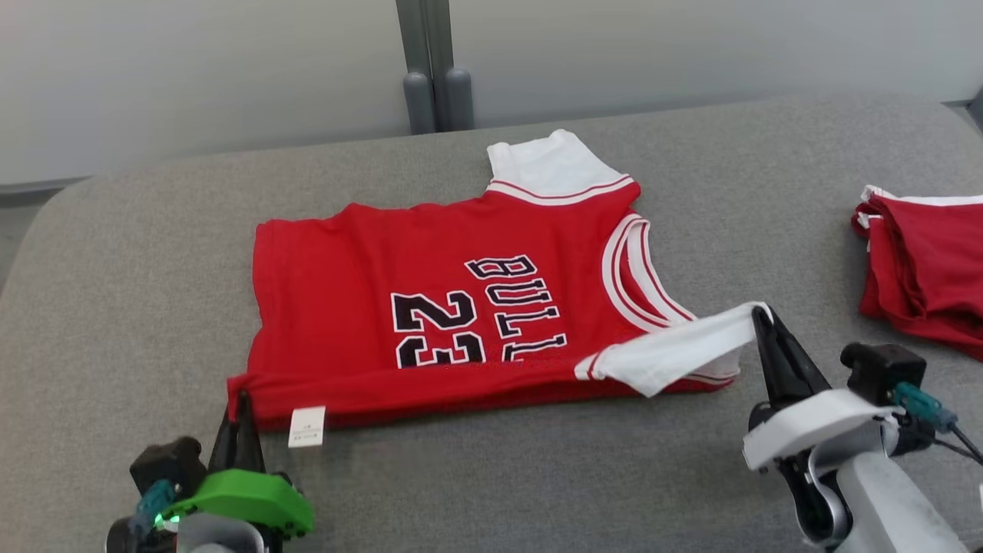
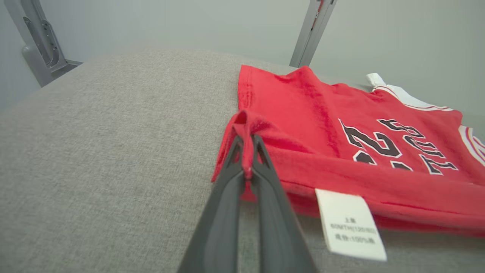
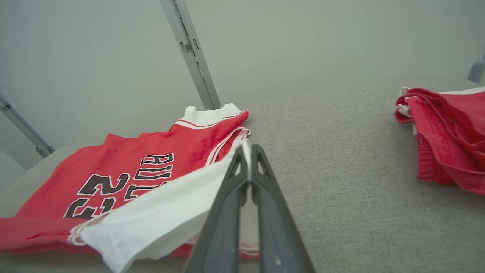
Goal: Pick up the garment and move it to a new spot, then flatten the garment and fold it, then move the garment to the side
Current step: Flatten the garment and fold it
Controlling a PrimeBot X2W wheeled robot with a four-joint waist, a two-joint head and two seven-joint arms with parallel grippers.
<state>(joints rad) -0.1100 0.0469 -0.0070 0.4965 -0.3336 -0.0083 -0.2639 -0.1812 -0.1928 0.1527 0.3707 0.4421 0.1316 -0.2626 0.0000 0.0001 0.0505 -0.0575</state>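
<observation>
My left gripper [image 1: 242, 401] pinches the soft, floppy jersey [image 1: 461, 307] at 8 o'clock, my right gripper [image 1: 760, 312] its white sleeve at 3.

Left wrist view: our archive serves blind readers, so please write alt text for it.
The left tool pinches a bunched corner of a red jersey with black lettering, lying on a grey fabric surface. A white care label sticks out from the jersey's near edge, right of the tool.

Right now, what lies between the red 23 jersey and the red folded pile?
Head view: bare grey padded surface, plus the right gripper pinching the jersey's white sleeve.
</observation>
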